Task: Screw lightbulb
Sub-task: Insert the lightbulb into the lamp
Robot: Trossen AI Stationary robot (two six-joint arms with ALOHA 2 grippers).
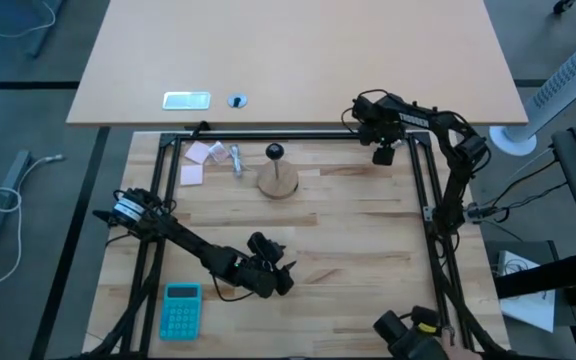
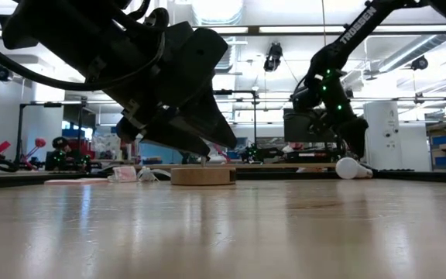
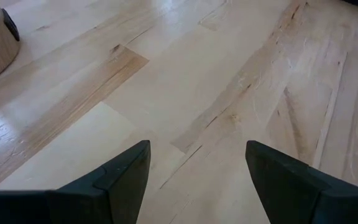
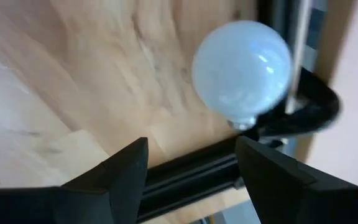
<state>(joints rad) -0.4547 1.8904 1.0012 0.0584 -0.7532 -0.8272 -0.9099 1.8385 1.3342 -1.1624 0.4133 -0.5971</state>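
Observation:
The lightbulb (image 4: 241,68), small, white and frosted, lies on the wooden table near its far right corner, beside the black frame rail (image 4: 191,171); it also shows in the low view (image 2: 351,168). My right gripper (image 4: 191,149) is open just above and behind the bulb, touching nothing, and shows in the high view (image 1: 383,150). The round wooden disc (image 1: 278,182) with its black socket (image 1: 275,152) stands at the far middle. My left gripper (image 1: 268,252) is open and empty, low over the table's near middle (image 3: 197,155).
A crumpled pinkish wrapper (image 1: 210,152), pink notes (image 1: 191,174) and a small metal piece (image 1: 236,158) lie at the far left. A teal calculator (image 1: 180,308) lies at the near left. Black frame rails (image 1: 430,190) border the work area. Bare wood lies between the arms.

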